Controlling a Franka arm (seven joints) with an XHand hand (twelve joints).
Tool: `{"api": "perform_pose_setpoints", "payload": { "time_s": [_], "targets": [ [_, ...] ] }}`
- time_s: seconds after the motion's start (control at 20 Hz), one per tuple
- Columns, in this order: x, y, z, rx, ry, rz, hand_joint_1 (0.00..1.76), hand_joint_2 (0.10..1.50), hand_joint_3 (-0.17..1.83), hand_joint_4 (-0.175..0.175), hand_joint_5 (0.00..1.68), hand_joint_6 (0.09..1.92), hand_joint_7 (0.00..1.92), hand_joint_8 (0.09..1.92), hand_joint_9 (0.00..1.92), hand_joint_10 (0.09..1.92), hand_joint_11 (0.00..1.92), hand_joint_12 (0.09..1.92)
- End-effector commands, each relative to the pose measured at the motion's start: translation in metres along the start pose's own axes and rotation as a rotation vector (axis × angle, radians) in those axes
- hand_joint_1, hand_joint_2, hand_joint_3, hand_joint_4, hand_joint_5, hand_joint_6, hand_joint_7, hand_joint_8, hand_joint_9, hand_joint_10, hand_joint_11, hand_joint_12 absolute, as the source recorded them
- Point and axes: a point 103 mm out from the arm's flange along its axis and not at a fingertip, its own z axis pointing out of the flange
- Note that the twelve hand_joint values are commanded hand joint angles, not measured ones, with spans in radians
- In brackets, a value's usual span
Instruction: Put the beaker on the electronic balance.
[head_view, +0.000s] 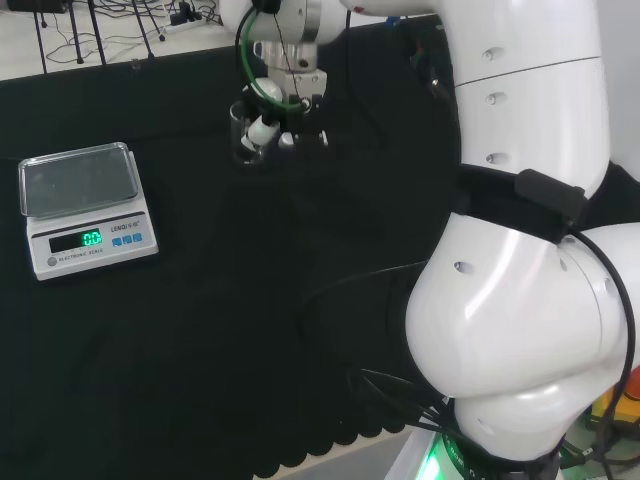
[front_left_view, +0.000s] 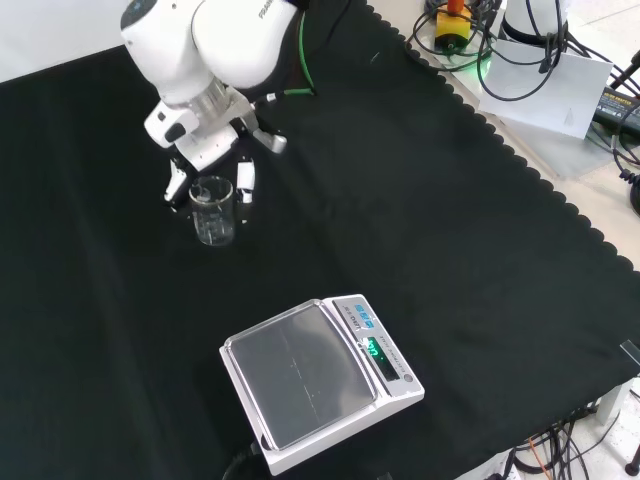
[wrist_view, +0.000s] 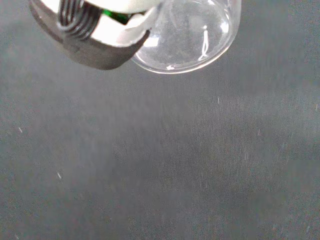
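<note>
A clear glass beaker (head_view: 243, 137) stands upright at the far middle of the black cloth; it looks empty. The black and white hand (head_view: 283, 112) reaches down over it. In the front view, fingers (front_left_view: 245, 183) curl down on both sides of the beaker (front_left_view: 214, 214), with the palm (front_left_view: 205, 140) above it. Close up in the wrist view, the beaker (wrist_view: 192, 35) sits against a dark finger (wrist_view: 95, 47). I cannot tell whether its base rests on the cloth. The electronic balance (head_view: 88, 205) is at the left, pan bare, display lit green. In the front view the balance (front_left_view: 318, 380) lies nearer the camera than the beaker.
The arm's big white links (head_view: 520, 250) stand at the right of the head view. Black cloth (front_left_view: 450, 230) stretches between beaker and balance. Past the cloth's scalloped edge (front_left_view: 540, 180) at the front view's top right lie cables and boxes.
</note>
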Motion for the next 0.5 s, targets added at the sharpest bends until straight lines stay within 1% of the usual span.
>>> {"api": "perform_pose_setpoints", "payload": {
  "time_s": [0.05,0.2,0.35,0.4,0.5],
  "targets": [
    [0.007,-0.016,-0.053,-0.033,-0.025,-0.015,1.17,1.18,0.13,-0.170,0.72,1.39,0.80,1.39,1.07,1.17,1.07,1.10],
    [0.018,-0.017,-0.055,-0.035,-0.036,-0.022,1.20,1.18,0.11,-0.175,0.72,1.39,0.78,1.39,1.07,1.17,1.07,1.10],
    [0.030,-0.018,-0.051,-0.025,-0.030,-0.029,1.20,1.18,0.11,-0.175,0.72,1.39,0.78,1.39,1.07,1.17,1.06,1.10],
    [0.036,-0.019,-0.049,-0.022,-0.027,-0.037,1.20,1.18,0.11,-0.175,0.72,1.39,0.78,1.39,1.07,1.17,1.06,1.10],
    [0.054,-0.019,-0.043,-0.012,-0.025,-0.065,1.20,1.19,0.11,-0.175,0.72,1.39,0.78,1.39,1.07,1.17,1.06,1.10]
  ]
}}
